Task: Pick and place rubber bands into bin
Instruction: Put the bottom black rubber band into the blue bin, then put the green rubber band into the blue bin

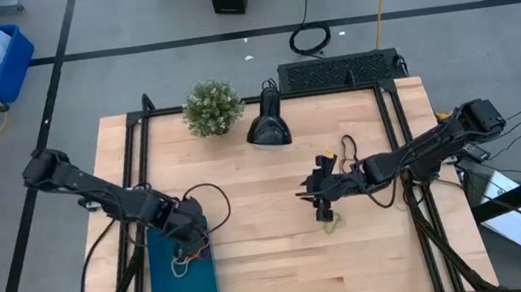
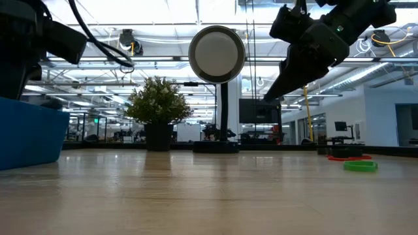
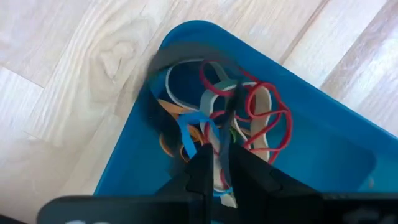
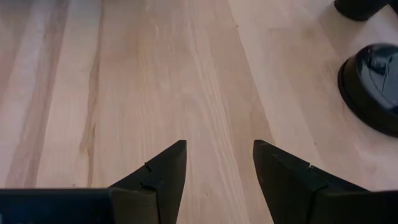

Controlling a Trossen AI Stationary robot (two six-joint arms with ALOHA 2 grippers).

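The teal bin (image 1: 173, 289) lies at the table's near left and holds a heap of rubber bands (image 3: 249, 118) in red, tan, blue and orange. My left gripper (image 1: 193, 240) hangs over the bin's far end, shut on a dark band (image 3: 231, 106). My right gripper (image 1: 321, 201) is open and empty, raised above the bare wood mid-table; its fingers (image 4: 161, 174) show nothing between them. A few loose bands (image 1: 330, 223) lie on the table around it; a green one (image 2: 360, 166) and a red one (image 2: 346, 157) show in the low view. My left gripper pinches a dark rubber band (image 3: 229, 140) between its two fingertips, coming from above and pointing down into the bin. The band hangs below the fingers as a slack loop (image 3: 180, 53) over the heap; whether its lower part rests on the other bands I cannot tell.
A potted plant (image 1: 212, 107) and a black lamp with a round head (image 1: 267, 125) stand at the table's far side. A black cable (image 1: 346, 147) lies near the right arm. A dark flat box (image 1: 340, 72) sits at the far edge. Bare wood lies between the arms.
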